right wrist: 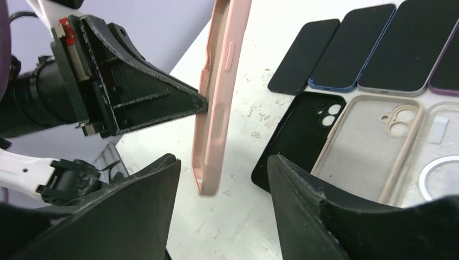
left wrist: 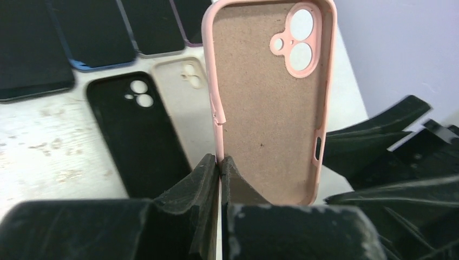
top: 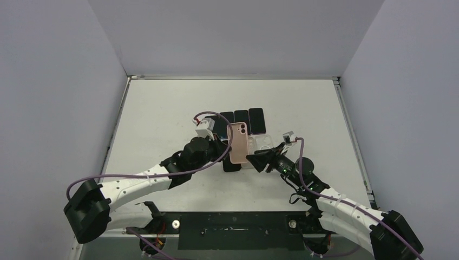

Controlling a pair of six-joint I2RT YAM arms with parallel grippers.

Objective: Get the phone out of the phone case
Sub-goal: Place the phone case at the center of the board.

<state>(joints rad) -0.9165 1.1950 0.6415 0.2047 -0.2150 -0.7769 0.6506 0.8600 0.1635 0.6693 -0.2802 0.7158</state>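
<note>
Pink phone case point(top: 238, 143) stands upright over the worktop point(top: 162, 108) at the centre of the top view. Its lined inside is bare, so the removal looks done; only setting it down seems left. The left end effector point(left wrist: 220, 162) is clamped tight on one side wall. The right end effector point(right wrist: 223, 160) gapes around the lower end, holding nothing. Four phones point(right wrist: 346, 49) lie at the upper right of the right wrist view. Below them are three empty cases: black case point(right wrist: 303, 130), beige case point(right wrist: 368, 141), clear case point(right wrist: 438, 162).
</note>
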